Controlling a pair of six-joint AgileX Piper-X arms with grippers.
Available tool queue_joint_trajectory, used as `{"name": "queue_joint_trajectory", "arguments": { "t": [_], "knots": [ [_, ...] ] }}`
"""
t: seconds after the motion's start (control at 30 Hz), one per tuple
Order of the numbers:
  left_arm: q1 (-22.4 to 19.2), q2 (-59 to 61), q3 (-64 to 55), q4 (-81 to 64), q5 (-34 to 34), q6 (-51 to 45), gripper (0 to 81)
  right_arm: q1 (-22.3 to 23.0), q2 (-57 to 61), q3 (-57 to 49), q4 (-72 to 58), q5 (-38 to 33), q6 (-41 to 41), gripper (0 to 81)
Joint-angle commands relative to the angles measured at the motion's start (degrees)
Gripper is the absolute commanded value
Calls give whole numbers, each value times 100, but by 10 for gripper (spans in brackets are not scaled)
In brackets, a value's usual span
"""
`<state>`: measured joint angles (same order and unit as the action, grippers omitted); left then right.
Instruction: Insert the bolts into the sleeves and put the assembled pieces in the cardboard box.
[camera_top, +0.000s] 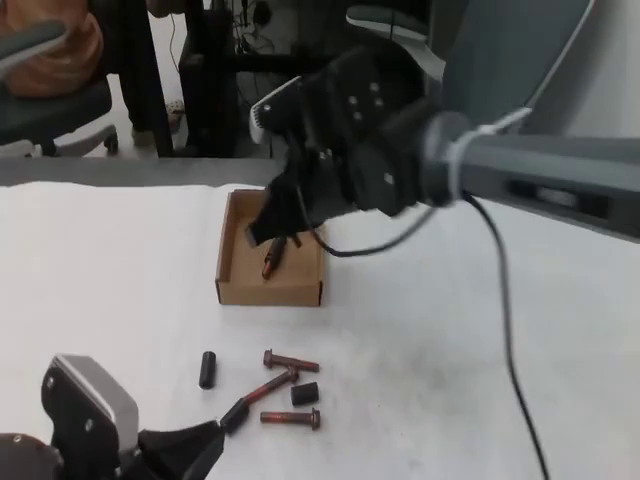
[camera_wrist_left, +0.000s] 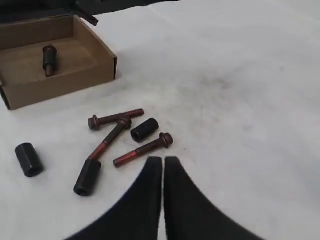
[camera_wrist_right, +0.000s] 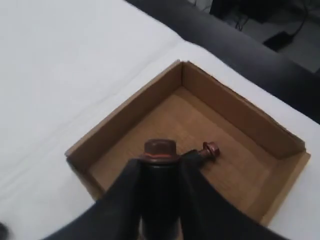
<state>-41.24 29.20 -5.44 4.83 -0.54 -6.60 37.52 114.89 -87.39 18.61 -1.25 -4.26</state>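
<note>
Directly over the cardboard box (camera_wrist_right: 131, 113), the right gripper (camera_wrist_right: 161, 164) clamps an assembled piece (camera_wrist_right: 160, 149) upright, bolt head uppermost and sleeve between the fingers. A finished piece (camera_wrist_right: 207, 149) lies on the box floor, close to the likely line of drop. Advised: lower well inside the walls, clear of the lying piece, and part the fingers near the floor so the bolt stays seated. Outside the box, on the arms' side, the left gripper (camera_wrist_left: 163, 164) sits closed and empty, just beside the loose bolts (camera_wrist_left: 142, 149) and sleeves (camera_wrist_left: 144, 129).
</note>
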Motion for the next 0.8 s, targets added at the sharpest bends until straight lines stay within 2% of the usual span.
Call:
{"name": "queue_joint_trajectory", "arguments": {
  "t": [0.0,0.13,0.27,0.47,0.5,0.53,0.57,0.6,0.63,0.67,0.77],
  "knots": [
    [5,-52,-28,90,-58,-33,18,-98,535,-698,593,-55,11,6],
    [5,-52,-28,99,-119,-51,18,-119,1041,-1227,998,-34,-46,6],
    [5,-52,-28,144,-424,79,18,-119,1166,-1257,1058,-35,4,6],
    [5,-52,-28,88,-429,106,18,-135,1168,-1257,881,-47,20,11],
    [5,-52,-28,88,-429,106,18,-149,1168,-1257,872,-86,20,50],
    [5,-52,-28,88,-429,106,18,-159,1168,-1257,873,-172,20,140],
    [5,-52,-28,88,-429,106,18,-171,1156,-1257,888,-238,67,269],
    [5,-52,-28,88,-429,106,18,-170,1152,-1257,910,-267,171,434],
    [5,-52,-28,88,-429,106,18,-170,1154,-1257,925,-260,270,539],
    [5,-52,-28,88,-429,106,18,-170,1125,-1257,946,-264,388,700],
    [5,-52,-28,91,-509,106,18,-170,1009,-1257,1120,-264,426,700]
  ]
}}
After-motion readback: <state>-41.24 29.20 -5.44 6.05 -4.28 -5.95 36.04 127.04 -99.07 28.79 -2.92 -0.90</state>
